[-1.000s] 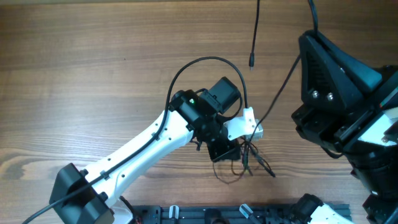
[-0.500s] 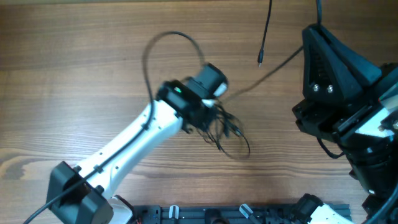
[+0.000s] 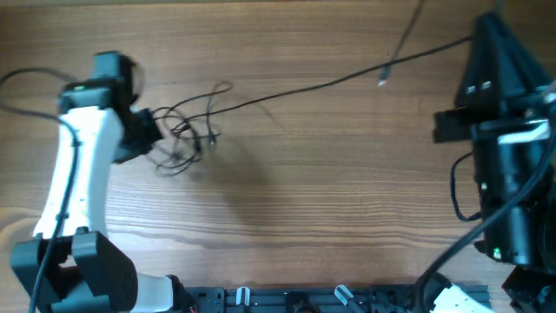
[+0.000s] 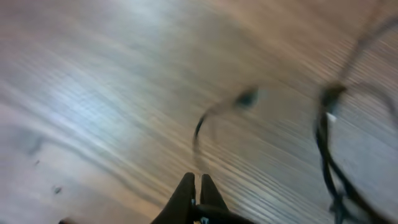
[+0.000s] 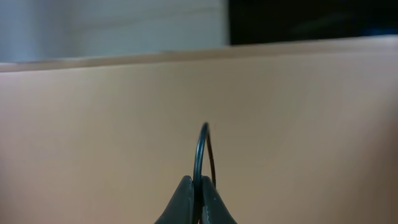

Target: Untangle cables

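Observation:
The cables [image 3: 187, 135] are thin black cords in a small tangle of loops at the left of the table. My left gripper [image 3: 146, 132] is at the tangle's left edge. In the blurred left wrist view its fingers [image 4: 198, 179] are shut, with a thin cord [image 4: 200, 127] running into them. One cord [image 3: 321, 84] stretches taut from the tangle up to the right arm [image 3: 508, 130]. In the right wrist view my right gripper [image 5: 198, 182] is shut on a cable loop [image 5: 200, 146]. A plug tip [image 3: 382, 81] hangs from a cord leaving the top edge.
The wooden table [image 3: 330, 209] fills the view. The right arm's black body covers the right side and its shut fingers show at the upper right. The left arm's white link [image 3: 74, 187] runs down the left side. A black rail [image 3: 295, 300] lines the front edge.
My left arm swung from the table's middle to the far left, dragging the tangle with it. The cord between the arms pulled out long and taut. The right arm shifted right.

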